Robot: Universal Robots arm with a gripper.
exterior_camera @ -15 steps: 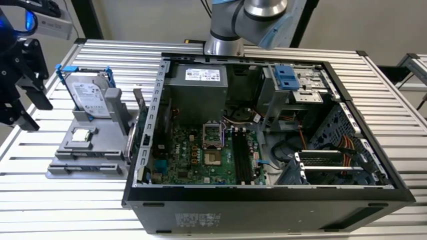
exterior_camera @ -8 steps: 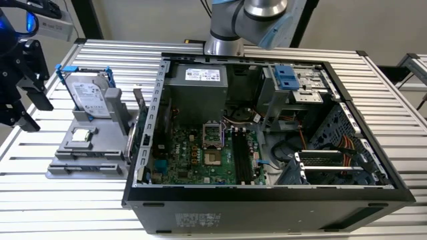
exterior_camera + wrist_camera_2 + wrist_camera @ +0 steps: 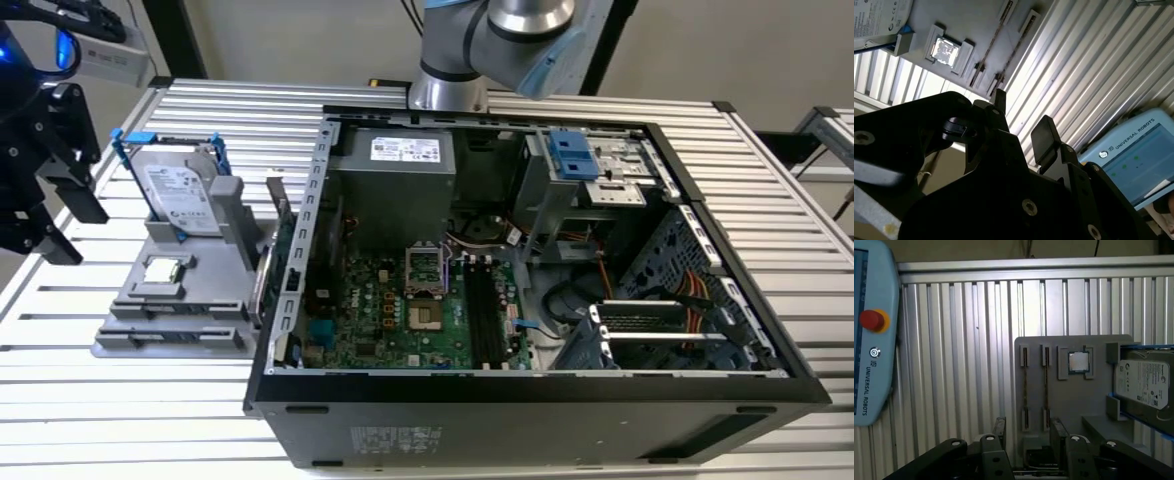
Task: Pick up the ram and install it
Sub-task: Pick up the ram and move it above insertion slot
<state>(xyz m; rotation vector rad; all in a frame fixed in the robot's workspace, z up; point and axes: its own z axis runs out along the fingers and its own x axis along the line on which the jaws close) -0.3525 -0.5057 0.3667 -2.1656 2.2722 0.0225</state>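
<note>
Ribbed aluminium worktop (image 3: 954, 365) carries a grey slotted tray (image 3: 1074, 400) holding the ram (image 3: 1025, 387), a long thin board on edge, ahead and clear of the spread, empty black pincer (image 3: 1028, 424), long axis parallel to its finger faces.

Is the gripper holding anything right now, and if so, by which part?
Nothing is held. The gripper is open and empty, near the gray parts holder.
</note>
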